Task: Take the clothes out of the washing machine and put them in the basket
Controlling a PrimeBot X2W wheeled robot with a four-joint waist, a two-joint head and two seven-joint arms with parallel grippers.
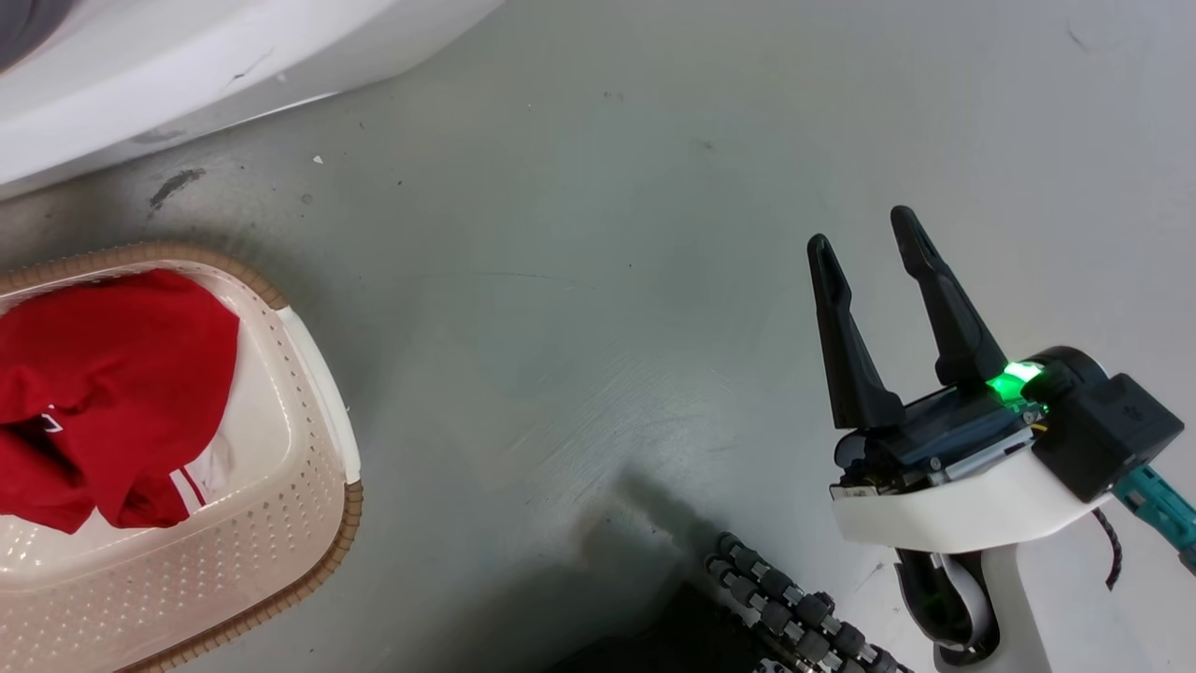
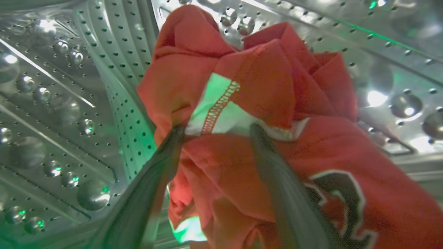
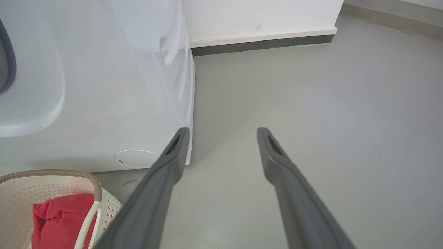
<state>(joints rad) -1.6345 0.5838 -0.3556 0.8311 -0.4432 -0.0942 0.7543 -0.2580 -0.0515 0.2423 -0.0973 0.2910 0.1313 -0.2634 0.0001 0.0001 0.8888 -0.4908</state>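
Inside the washing machine's perforated steel drum [image 2: 52, 103] lies a crumpled red garment [image 2: 263, 79] of the clothes, with white trim and a dark emblem. My left gripper [image 2: 217, 128] is open, its fingertips pressed against the fabric with a fold between them. The basket [image 1: 318, 374] stands on the floor at the lower left and holds another red garment [image 1: 112, 374]. My right gripper [image 1: 861, 231] hovers open over the floor at the right, holding nothing. In the right wrist view the right gripper [image 3: 223, 131] points past the washing machine [image 3: 104, 103], with the basket [image 3: 52, 172] and its garment [image 3: 59, 221] at the lower left.
The machine's white body [image 1: 187, 65] crosses the top left of the head view. Grey floor [image 1: 579, 280] spreads between basket and right arm. My base's roller wheel [image 1: 794, 608] sits at the bottom. A white wall with dark baseboard [image 3: 263, 41] stands behind the machine.
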